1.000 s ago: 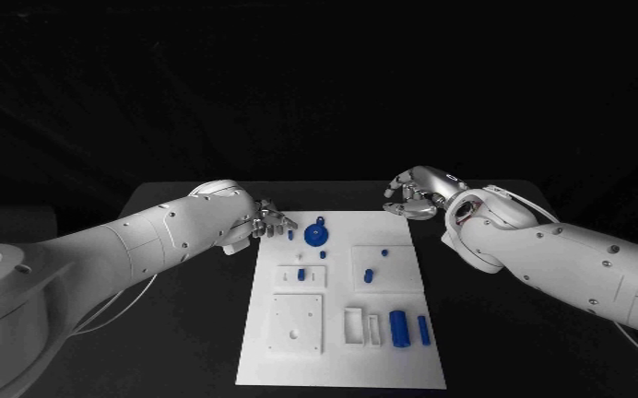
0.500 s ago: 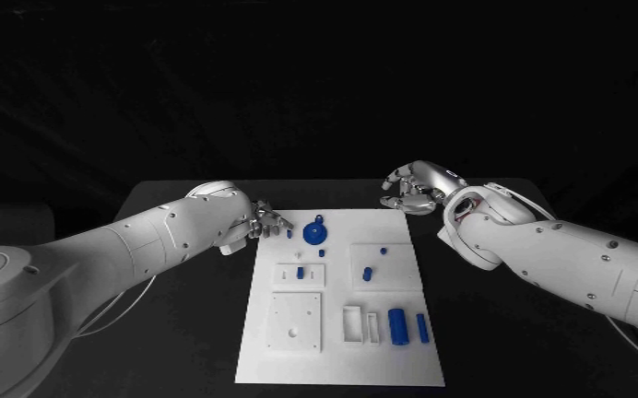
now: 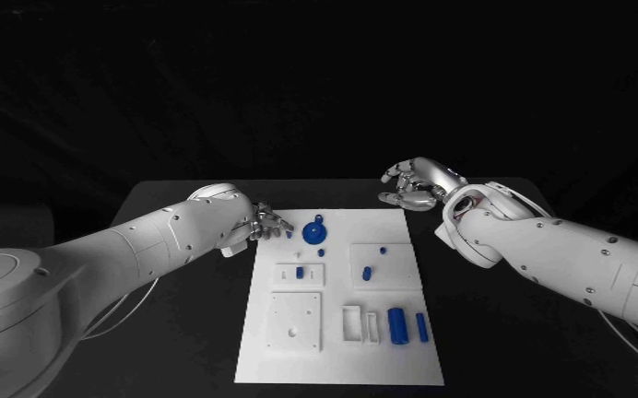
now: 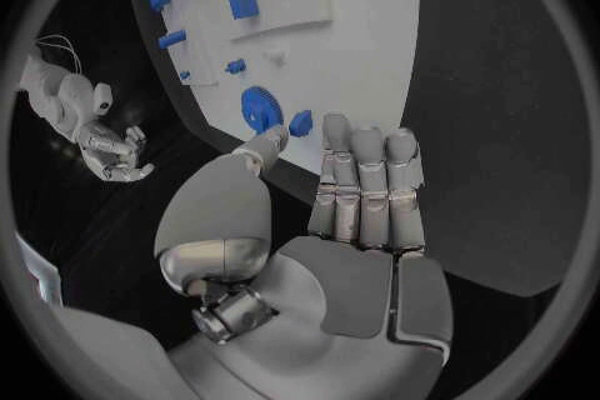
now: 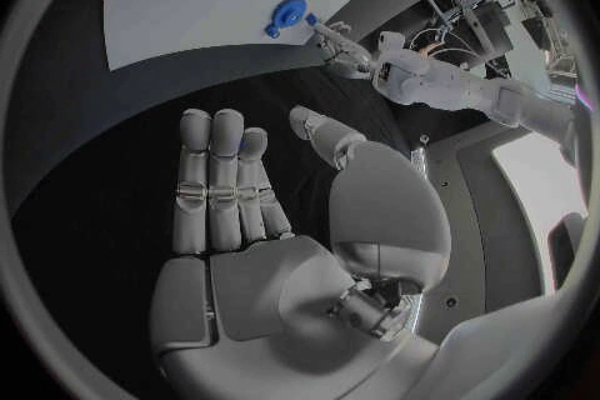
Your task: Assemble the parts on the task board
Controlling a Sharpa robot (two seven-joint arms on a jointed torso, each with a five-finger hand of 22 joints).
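Note:
The white task board (image 3: pixel 339 361) lies in the middle of the black table. A round blue part (image 3: pixel 315 231) sits near its far edge, with a small blue part (image 3: pixel 288 231) beside it. My left hand (image 3: pixel 262 224) hovers at the board's far left corner, holding nothing. In the left wrist view its fingers (image 4: pixel 369 185) are partly bent, and their tips lie close to the small blue part (image 4: pixel 300 123) and the round part (image 4: pixel 260 107). My right hand (image 3: pixel 415 186) is off the board's far right corner, holding nothing, with its fingers (image 5: pixel 223 180) partly curled.
Short blue pegs (image 3: pixel 301 272) (image 3: pixel 367 275) stand in two raised white blocks mid-board. Two blue cylinders (image 3: pixel 396 324) (image 3: pixel 421 326) lie near the front right beside a white slotted holder (image 3: pixel 354 323). A white square plate (image 3: pixel 295 321) sits at the front left. Black table surrounds the board.
My right hand has drifted slightly toward the table's far edge. My left hand has barely moved, and the parts lie as before.

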